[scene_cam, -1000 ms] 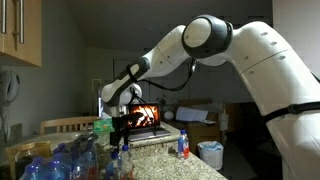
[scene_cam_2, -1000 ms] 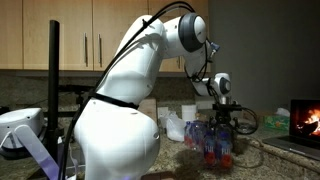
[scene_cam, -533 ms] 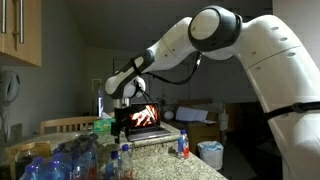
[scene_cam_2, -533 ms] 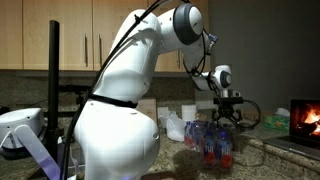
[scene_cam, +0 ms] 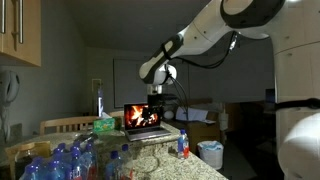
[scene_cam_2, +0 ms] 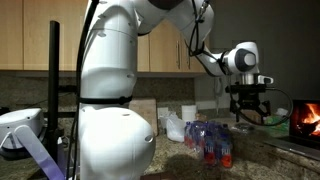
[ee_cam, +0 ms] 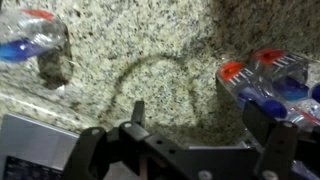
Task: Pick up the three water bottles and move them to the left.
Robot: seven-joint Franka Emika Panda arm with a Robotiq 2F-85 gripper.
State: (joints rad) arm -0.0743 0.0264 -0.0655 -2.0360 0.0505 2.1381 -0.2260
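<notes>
My gripper (scene_cam: pixel 155 100) hangs in the air above the counter, open and empty; it also shows in an exterior view (scene_cam_2: pixel 250 108). In the wrist view the gripper (ee_cam: pixel 202 125) has its jaws spread wide over bare granite. One small clear bottle with a red band (scene_cam: pixel 182 145) stands alone on the counter, to the right of and below the gripper. A cluster of bottles with red bands (scene_cam_2: pixel 213 148) stands left of and below the gripper. In the wrist view one bottle (ee_cam: pixel 28 40) lies at the top left and several bottles (ee_cam: pixel 268 82) at the right.
Many blue-tinted bottles (scene_cam: pixel 60 162) crowd the counter's near left. An open laptop (scene_cam: pixel 147 119) with a fire picture sits behind the gripper; its screen also shows in an exterior view (scene_cam_2: pixel 306 118). A green box (scene_cam: pixel 103 126) and wall cabinets (scene_cam_2: pixel 110 35) are nearby.
My arm has risen and swung away from the bottle cluster, rightward in both exterior views. The gripper stays open and holds nothing.
</notes>
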